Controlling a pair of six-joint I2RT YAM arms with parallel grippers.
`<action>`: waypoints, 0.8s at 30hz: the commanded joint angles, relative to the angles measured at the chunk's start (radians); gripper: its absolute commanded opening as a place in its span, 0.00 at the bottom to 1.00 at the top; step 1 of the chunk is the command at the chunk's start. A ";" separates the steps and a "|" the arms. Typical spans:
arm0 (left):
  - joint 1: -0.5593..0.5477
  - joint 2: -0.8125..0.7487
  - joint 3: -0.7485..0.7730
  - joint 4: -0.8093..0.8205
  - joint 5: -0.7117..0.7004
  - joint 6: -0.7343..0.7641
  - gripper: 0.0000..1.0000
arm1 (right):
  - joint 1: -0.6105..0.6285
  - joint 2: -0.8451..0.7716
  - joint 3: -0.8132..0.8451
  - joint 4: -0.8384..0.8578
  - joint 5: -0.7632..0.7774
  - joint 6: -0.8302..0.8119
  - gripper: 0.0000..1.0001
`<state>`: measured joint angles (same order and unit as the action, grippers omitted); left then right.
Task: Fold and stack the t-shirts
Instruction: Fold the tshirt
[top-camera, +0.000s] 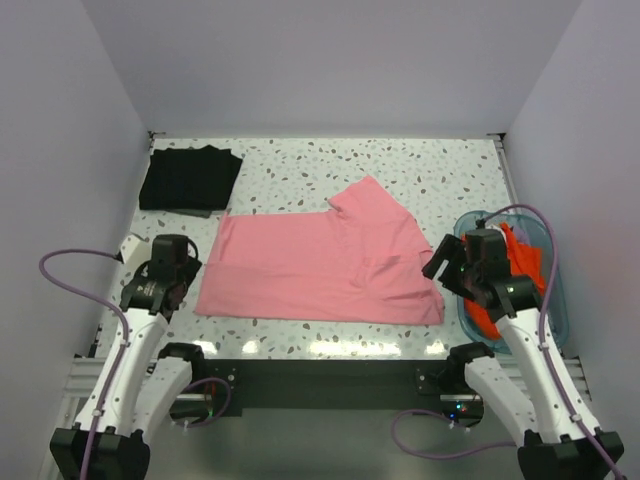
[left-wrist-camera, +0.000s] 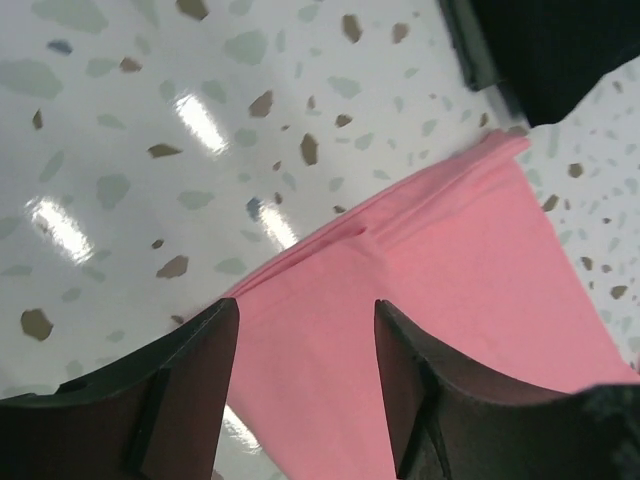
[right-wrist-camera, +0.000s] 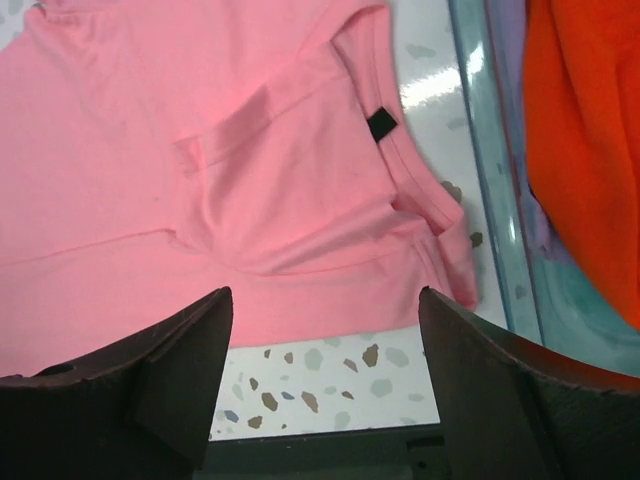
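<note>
The left pincer (left-wrist-camera: 305, 322) stands spread over the left edge of the pink t-shirt (top-camera: 320, 270). In its wrist view we see pink cloth in the gap between the two dark fingers (left-wrist-camera: 190, 370), with nothing pinched; we cannot tell whether the tips touch the cloth. The right pincer (right-wrist-camera: 325, 300) is spread wider, above the shirt's near right corner, and holds nothing either.

The pink t-shirt lies spread across the middle of the speckled worktop (top-camera: 400, 170), with one sleeve pointing toward the far side. Along its left edge we make out doubled layers of cloth. At its right end the collar shows a small black label (right-wrist-camera: 381, 124), and that corner lies just beside the wall of the teal tub (right-wrist-camera: 490, 150).

The black t-shirt (top-camera: 188, 178) sits folded at the far left corner of the worktop, its near corner just beside the pink shirt's far left corner. The orange-red t-shirts (right-wrist-camera: 585, 150) lie bunched inside the tub at the right edge of the worktop.
</note>
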<state>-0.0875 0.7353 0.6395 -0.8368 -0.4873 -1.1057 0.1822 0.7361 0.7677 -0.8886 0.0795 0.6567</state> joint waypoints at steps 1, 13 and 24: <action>-0.003 0.025 0.077 0.170 -0.021 0.195 0.61 | 0.000 0.106 0.064 0.157 -0.073 -0.066 0.78; -0.015 0.740 0.409 0.516 0.096 0.443 0.51 | 0.048 0.793 0.539 0.428 0.051 -0.287 0.72; -0.047 1.095 0.684 0.464 0.056 0.544 0.41 | 0.051 1.247 0.880 0.448 0.085 -0.381 0.68</action>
<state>-0.1287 1.7920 1.2823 -0.3664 -0.3965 -0.6140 0.2291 1.9198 1.5627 -0.4679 0.1268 0.3332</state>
